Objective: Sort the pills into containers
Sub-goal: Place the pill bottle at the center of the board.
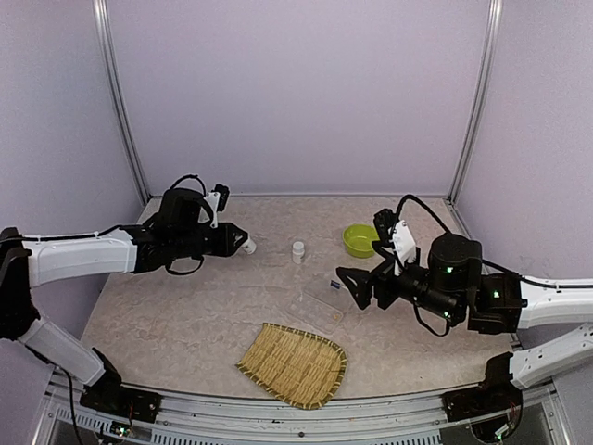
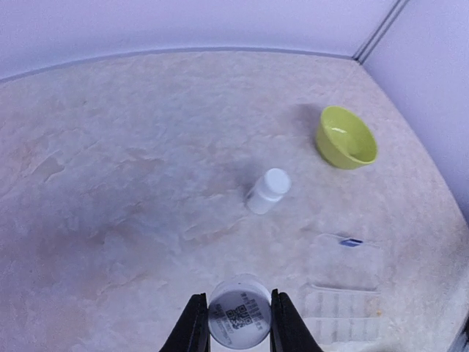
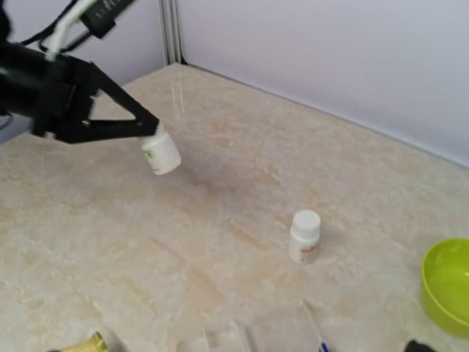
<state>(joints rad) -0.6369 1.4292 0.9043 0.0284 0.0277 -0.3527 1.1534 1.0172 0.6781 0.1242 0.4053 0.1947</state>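
White plastic comes first at the left: the left gripper (image 1: 243, 245) is clamped on a small pill bottle (image 2: 239, 320), held clear of the table (image 1: 185, 315). The bottle's long axis points away from the wrist, and the end facing that camera carries a square code too fine to read. A second bottle (image 1: 297, 251) stands upright further right, its label illegible. The organiser box (image 1: 318, 303), where the pills belong, lies to the right of the held bottle and nearer the arm bases. The right gripper (image 1: 347, 286), jaws spread and empty, hovers just beside the box and is much the nearer arm.
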